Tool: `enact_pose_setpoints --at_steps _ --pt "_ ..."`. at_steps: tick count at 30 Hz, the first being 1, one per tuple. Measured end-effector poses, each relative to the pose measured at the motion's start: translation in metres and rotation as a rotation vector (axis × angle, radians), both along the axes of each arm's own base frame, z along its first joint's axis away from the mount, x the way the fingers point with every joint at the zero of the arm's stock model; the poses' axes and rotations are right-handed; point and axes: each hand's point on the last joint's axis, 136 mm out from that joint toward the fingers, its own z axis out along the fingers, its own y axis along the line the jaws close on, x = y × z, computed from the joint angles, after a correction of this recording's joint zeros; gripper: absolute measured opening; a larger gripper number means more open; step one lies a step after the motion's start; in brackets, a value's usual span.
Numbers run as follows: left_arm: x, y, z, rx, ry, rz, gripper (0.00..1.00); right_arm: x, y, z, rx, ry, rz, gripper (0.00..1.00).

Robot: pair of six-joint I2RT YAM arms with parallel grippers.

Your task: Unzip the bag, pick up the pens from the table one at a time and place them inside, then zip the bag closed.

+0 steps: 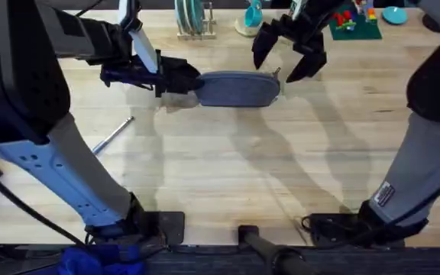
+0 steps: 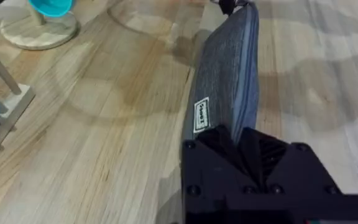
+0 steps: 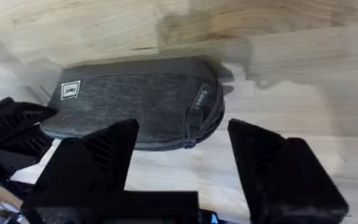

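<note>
A: The left end effector (image 1: 176,82) is clenched on the left end of the bag (image 1: 237,88), which lies toward the worktop's (image 1: 220,168) far edge. A weak pinch there could let the fabric slide out.

B: The right end effector (image 1: 290,63) hangs released just above the bag's right end. It may miss the small pull (image 1: 276,73). One pen (image 1: 113,134) lies near the left edge.
</note>
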Motion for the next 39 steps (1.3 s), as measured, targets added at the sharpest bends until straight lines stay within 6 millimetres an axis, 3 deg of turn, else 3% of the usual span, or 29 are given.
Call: enact_pose_setpoints --at_steps 5,8,13,17,20,28,39 --pt "0.0 0.0 0.0 0.0 0.0 0.0 0.039 -0.002 -0.001 -0.011 -0.009 0.035 -0.001 0.856" --pt "0.0 0.0 0.0 0.0 0.0 0.0 0.039 -0.002 -0.001 -0.012 -0.01 0.039 -0.001 0.787" --pt "0.0 0.0 0.0 0.0 0.002 0.0 0.039 -0.003 0.0 -0.012 -0.007 0.044 -0.002 0.544" --pt "0.0 0.0 0.0 0.0 0.003 0.0 0.039 -0.006 0.0 -0.012 -0.006 0.054 -0.002 0.473" --pt "0.0 0.0 0.0 0.0 0.003 0.0 0.039 -0.008 -0.001 -0.011 -0.01 0.065 -0.002 0.321" --pt "0.0 0.0 0.0 0.0 0.003 0.0 0.039 -0.01 -0.004 -0.012 -0.023 0.072 -0.001 0.048" --pt "0.0 0.0 0.0 0.0 0.003 0.0 0.039 -0.012 -0.005 -0.012 -0.028 0.081 -0.001 0.032"
